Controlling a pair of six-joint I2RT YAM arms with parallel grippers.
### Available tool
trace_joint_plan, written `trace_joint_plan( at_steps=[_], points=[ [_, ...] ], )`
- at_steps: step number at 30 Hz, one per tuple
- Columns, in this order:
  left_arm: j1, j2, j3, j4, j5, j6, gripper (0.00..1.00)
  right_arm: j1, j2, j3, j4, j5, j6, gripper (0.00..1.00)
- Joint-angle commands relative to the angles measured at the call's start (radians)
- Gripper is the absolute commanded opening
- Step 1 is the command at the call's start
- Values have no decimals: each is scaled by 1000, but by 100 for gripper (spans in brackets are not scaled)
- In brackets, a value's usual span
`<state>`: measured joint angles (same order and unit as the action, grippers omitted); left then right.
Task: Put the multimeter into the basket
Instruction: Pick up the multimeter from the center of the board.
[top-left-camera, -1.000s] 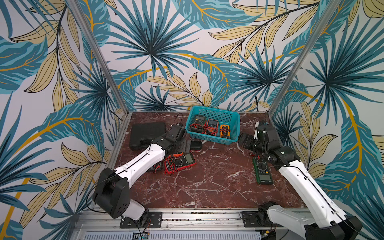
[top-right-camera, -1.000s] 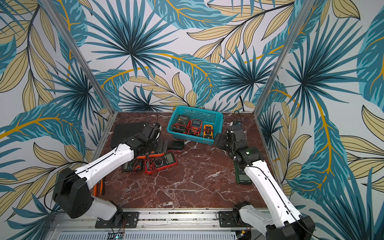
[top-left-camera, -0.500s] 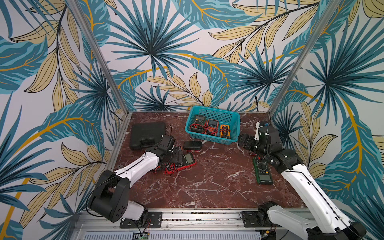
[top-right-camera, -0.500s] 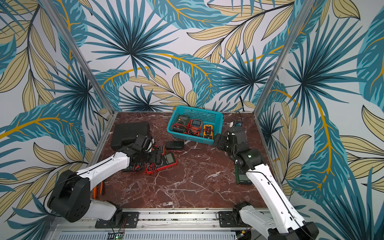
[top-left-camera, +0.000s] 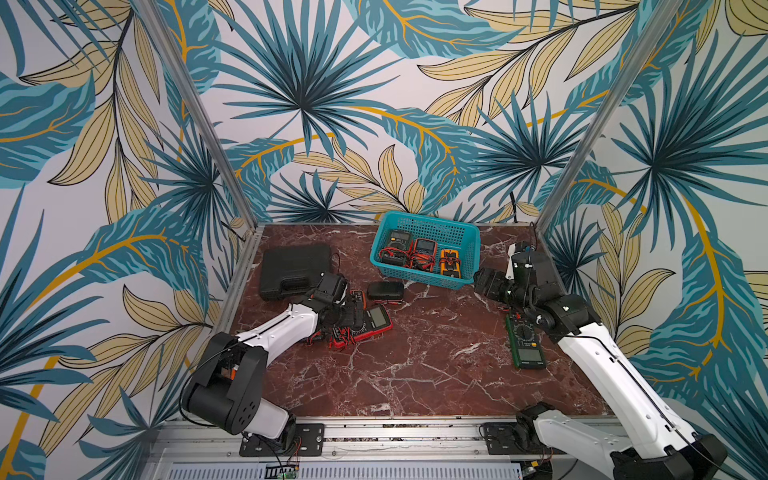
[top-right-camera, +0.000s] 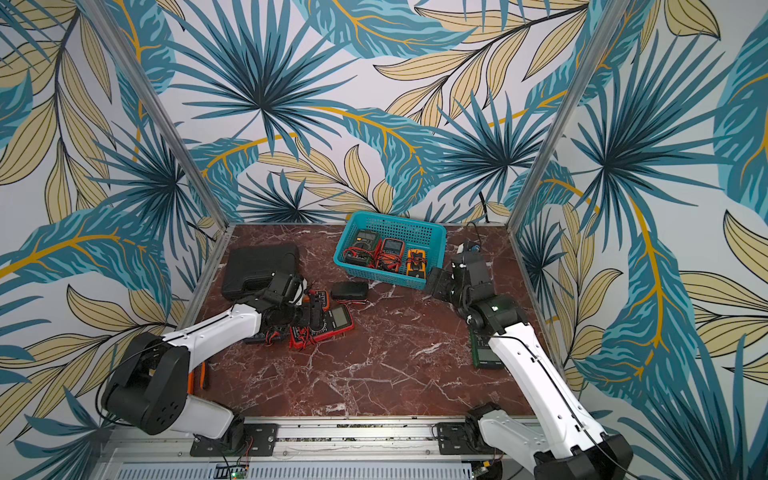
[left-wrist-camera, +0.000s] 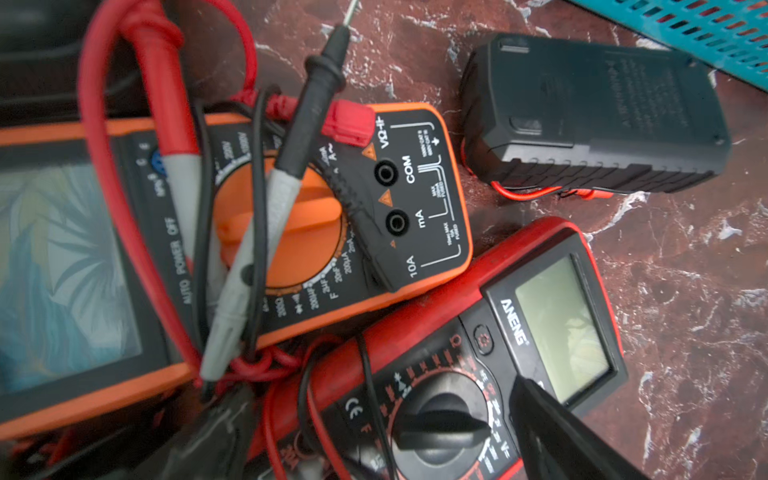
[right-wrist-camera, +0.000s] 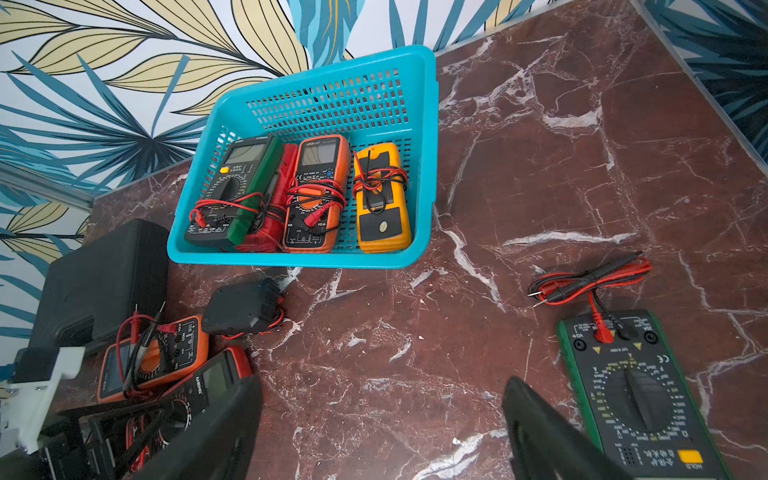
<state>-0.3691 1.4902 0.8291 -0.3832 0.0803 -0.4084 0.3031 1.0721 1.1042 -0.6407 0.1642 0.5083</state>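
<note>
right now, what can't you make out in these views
- Black meter by the basket: face down, front hidden in every view.
- Green multimeter: right arm covers part of it in a top view.
- Orange multimeter on the table: display blurred in left wrist view; left arm hides most in both top views.

Robot lab cell: leaf-print walls (top-left-camera: 374, 104), aluminium rail (top-left-camera: 395, 428)

On my left wrist feed, the orange meter (left-wrist-camera: 291, 232) reads AUTO POWER OFF beside its screen, with COM, mA and 10A at the jacks. The red meter (left-wrist-camera: 457, 374) carries the brand ANENG by its display, plus a CE mark. On the right wrist feed, the green meter (right-wrist-camera: 631, 395) shows HOLD by its yellow button, and CE.
</note>
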Motion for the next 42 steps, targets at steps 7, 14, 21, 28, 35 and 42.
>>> trace_joint_plan(
  at_steps=[7,14,21,28,35,42],
  points=[
    [-58,-35,-65,-34,136,-81,100,4,12,-24,7,31,1,93],
    [-172,-50,-78,18,116,-194,100,6,40,-45,38,5,19,93],
    [-280,-24,43,-175,-185,-214,100,6,25,-59,35,17,19,93],
    [-351,138,230,-333,-267,-100,100,5,21,-60,39,24,13,93],
    [-366,262,343,-413,-303,-40,100,5,3,-65,29,43,6,94],
    [-368,326,388,-418,-242,5,100,5,-13,-69,23,57,5,94]
  ],
)
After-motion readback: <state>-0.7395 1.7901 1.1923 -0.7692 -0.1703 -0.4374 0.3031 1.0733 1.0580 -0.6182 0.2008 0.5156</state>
